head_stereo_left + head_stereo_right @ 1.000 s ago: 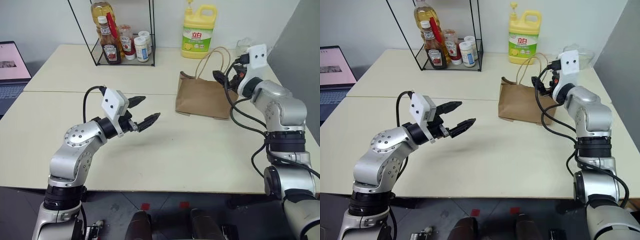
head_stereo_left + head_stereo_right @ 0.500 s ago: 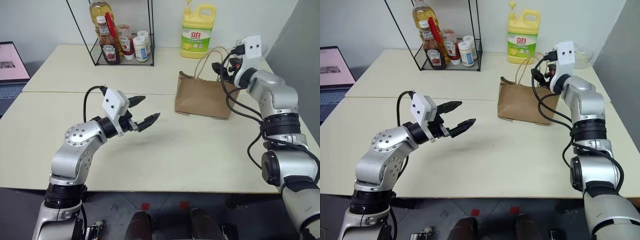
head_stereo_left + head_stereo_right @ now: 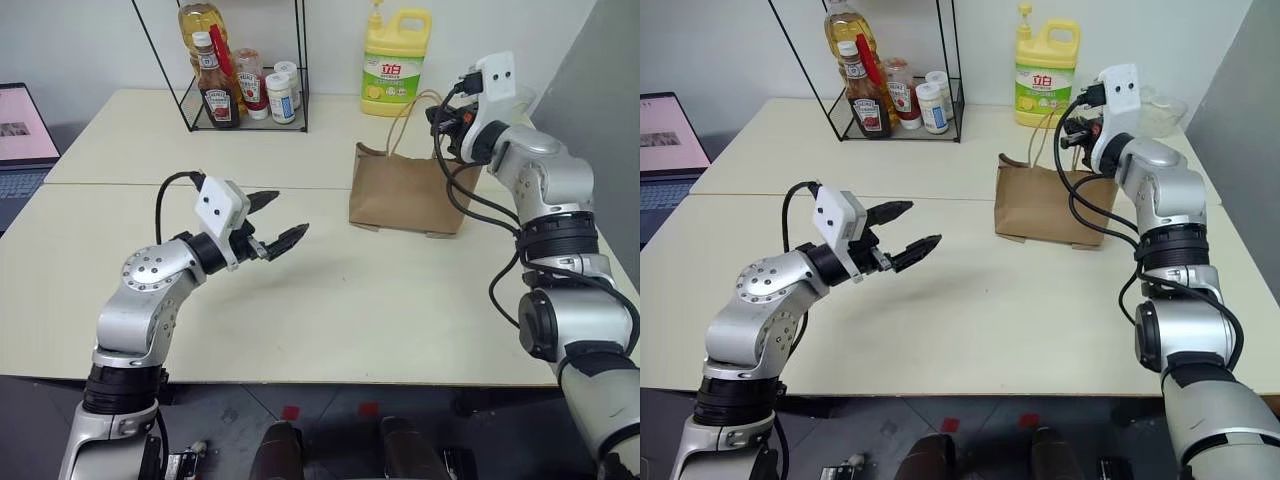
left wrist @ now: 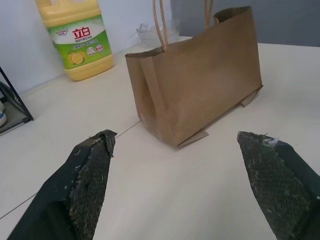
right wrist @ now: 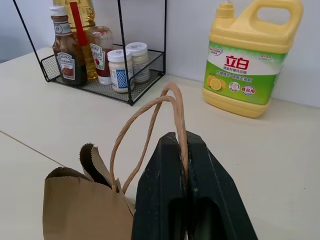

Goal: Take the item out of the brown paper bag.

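1. A yellow plastic jug [image 5: 250, 55] carries a green label with Chinese characters; a Heinz ketchup bottle [image 5: 67, 55] stands in a black wire rack [image 5: 100, 82].
2. The creased brown paper bag [image 3: 405, 190] stands on the beige desk [image 3: 380, 300], to the right of the left tool [image 3: 275, 222].
3. The right tool [image 5: 184, 165] is clenched on a twisted cord handle [image 5: 150, 117].
4. The left tool's rough black fingers are spread, released.
5. The item is hidden.

Yellow detergent jug [image 3: 397, 62] at table [image 3: 330, 300] back; wire rack [image 3: 243, 95] w/ sauce bottles [image 3: 219, 92]; laptop [image 3: 25, 140] far left.
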Robot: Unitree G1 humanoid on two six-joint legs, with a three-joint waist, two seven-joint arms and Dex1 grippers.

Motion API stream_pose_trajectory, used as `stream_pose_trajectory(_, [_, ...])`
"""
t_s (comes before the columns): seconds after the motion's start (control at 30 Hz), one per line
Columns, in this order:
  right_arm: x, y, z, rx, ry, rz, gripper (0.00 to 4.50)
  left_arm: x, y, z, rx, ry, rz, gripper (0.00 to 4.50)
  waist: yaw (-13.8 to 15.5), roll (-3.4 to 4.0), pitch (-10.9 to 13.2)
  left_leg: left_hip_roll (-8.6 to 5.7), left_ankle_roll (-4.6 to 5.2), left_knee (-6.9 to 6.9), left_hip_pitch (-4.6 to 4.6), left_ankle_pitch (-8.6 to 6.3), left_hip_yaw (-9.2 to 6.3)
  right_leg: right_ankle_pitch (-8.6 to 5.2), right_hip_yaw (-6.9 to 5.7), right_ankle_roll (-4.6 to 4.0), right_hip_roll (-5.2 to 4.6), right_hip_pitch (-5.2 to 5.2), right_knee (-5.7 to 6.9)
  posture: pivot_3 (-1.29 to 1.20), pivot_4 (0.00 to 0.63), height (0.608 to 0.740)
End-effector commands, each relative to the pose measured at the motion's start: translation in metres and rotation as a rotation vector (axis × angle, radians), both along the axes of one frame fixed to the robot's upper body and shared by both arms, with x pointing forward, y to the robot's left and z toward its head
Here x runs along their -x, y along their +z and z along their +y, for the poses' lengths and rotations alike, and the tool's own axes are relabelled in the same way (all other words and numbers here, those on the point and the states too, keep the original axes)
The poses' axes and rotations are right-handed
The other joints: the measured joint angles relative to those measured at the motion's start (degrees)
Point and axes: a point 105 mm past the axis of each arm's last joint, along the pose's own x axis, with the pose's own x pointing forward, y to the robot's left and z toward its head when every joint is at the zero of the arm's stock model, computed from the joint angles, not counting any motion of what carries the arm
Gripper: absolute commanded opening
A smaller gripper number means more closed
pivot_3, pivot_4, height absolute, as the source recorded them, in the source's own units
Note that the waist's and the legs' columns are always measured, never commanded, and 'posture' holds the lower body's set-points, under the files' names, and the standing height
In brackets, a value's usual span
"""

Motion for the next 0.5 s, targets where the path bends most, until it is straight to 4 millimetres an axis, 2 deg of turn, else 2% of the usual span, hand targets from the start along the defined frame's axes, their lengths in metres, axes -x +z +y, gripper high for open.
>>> stream_pose_trajectory(0.03, [0.007, 0.037, 0.015, 0.025, 0.058, -0.122, 0.03, 0.001, 0.01, 0.013, -0.005, 0.042, -0.044, 4.15, -0.07, 0.01, 0.01, 0.0, 0.0, -0.01, 0.0, 0.0, 0.0, 0.0, 0.0, 0.0, 0.0, -0.02, 0.02, 0.0, 0.15, 0.74])
stream_pose_trajectory(0.23, [0.012, 0.056, 0.037, 0.074, 0.135, -0.194, 0.03, 0.001, 0.001, 0.036, -0.003, 0.112, -0.006, 4.15, -0.2, 0.03, 0.02, 0.0, -0.01, 0.06, -0.43, 0.02, 0.02, 0.0, 0.02, -0.01, 0.0, -0.55, 0.29, 0.0, 0.15, 0.74])
stream_pose_trajectory(0.5, [0.024, 0.076, 0.078, 0.113, 0.265, -0.28, 0.03, 0.012, -0.011, 0.058, -0.017, 0.172, 0.044, 4.15, -0.5, 0.07, 0.05, 0.01, -0.01, 0.04, -0.49, 0.01, 0.04, 0.0, 0.02, -0.02, 0.0, -0.67, 0.32, 0.0, 0.15, 0.74])
